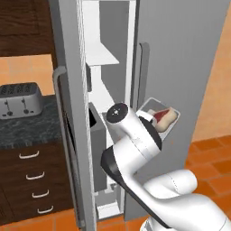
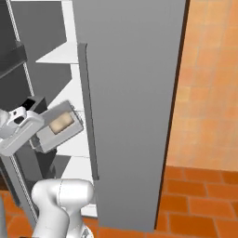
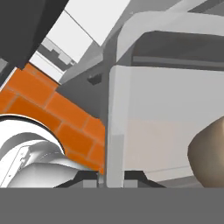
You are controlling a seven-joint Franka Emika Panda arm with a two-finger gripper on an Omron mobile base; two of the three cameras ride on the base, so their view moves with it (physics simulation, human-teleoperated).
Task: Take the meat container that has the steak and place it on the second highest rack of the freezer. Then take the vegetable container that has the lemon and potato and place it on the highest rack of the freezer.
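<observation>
We find the arm bent upward before the open freezer (image 1: 180, 54), its gripper (image 3: 111, 177) pinching the wall of one meat container (image 1: 159, 118). The container carries one steak (image 1: 165, 116) and hangs tilted just outside the freezer's shelves.

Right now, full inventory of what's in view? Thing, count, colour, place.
freezer: 1, light grey, white inside, left door swung open, centre.
shelf plates: several, white, stacked inside the freezer.
meat container: 1, pale grey tray, held tilted at the freezer opening.
steak: 1, reddish-pink with cream fat side, in the meat container.
toaster: 1, silver, on the dark counter at left.
drawers: 4, dark wood, under the counter.
floor: orange tile.
gripper: 1, dark tips, shut on the meat container's rim.
arm: 1, white.
</observation>
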